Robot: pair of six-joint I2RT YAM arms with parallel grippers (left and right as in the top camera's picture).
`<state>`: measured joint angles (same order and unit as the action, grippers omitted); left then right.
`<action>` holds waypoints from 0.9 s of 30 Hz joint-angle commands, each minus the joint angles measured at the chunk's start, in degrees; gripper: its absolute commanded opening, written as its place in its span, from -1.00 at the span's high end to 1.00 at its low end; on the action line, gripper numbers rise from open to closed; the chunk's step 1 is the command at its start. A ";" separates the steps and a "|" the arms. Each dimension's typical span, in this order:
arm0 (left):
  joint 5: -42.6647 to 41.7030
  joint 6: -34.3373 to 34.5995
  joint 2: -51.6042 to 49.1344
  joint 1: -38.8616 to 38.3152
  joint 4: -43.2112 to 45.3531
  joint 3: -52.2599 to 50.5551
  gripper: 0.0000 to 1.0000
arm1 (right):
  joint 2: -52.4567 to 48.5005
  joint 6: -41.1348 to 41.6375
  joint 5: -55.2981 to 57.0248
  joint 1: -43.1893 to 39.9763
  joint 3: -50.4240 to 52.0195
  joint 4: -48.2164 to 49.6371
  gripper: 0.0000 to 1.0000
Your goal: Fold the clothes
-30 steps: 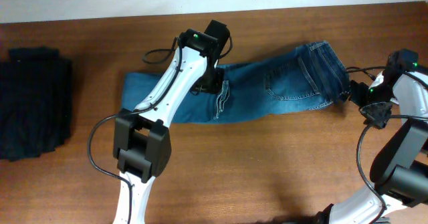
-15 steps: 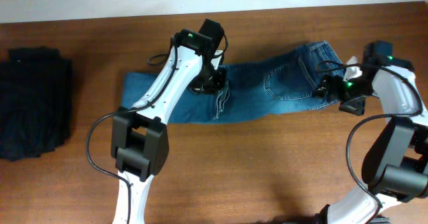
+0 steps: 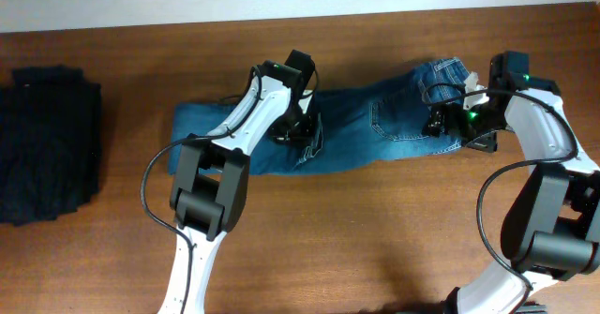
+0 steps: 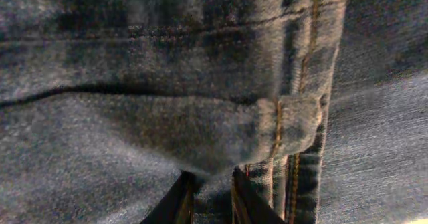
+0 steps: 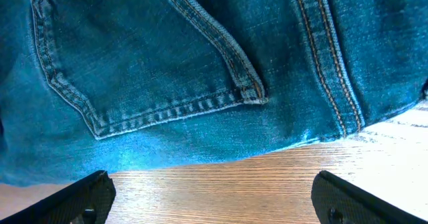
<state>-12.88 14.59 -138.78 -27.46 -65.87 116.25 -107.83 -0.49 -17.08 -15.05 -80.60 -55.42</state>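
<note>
The blue denim jeans [image 3: 394,117] lie lengthwise across the far middle of the table, with the waistband and back pocket at the right end. My left gripper [image 3: 305,128] is down on the middle of the jeans. In the left wrist view its fingers [image 4: 210,200] are slightly apart at the denim [image 4: 200,130] by a seam. My right gripper [image 3: 448,119] is over the waistband end. In the right wrist view it is open and empty [image 5: 214,197], above bare wood just off the jeans' edge, below the back pocket [image 5: 154,70].
A black folded garment pile [image 3: 47,141] sits at the left edge. The brown wooden table [image 3: 375,230] runs toward the front. The far table edge meets a white wall [image 3: 141,0].
My right gripper has moved left from beyond the waistband end to over the waistband. My left gripper has come down onto the middle of the jeans.
</note>
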 commanded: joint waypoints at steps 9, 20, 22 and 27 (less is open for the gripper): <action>-0.07 -0.09 6.47 4.52 -8.50 18.58 -0.30 | 1.62 -0.81 -0.72 0.42 0.17 0.37 -0.97; 12.39 -12.44 8.61 15.67 -28.44 22.47 -0.71 | 1.62 -0.79 -0.74 0.42 0.17 0.42 -0.97; 13.60 -14.01 8.61 17.53 -28.52 21.33 -0.72 | 1.62 -0.79 -0.74 0.42 0.17 0.42 -0.97; 14.43 -17.75 8.61 21.07 -27.36 18.29 -0.74 | 1.62 -0.79 -0.74 0.42 0.17 0.42 -0.98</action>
<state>-0.12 1.78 -129.82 -7.92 -93.56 136.09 -107.83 -0.49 -17.08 -15.05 -80.60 -55.18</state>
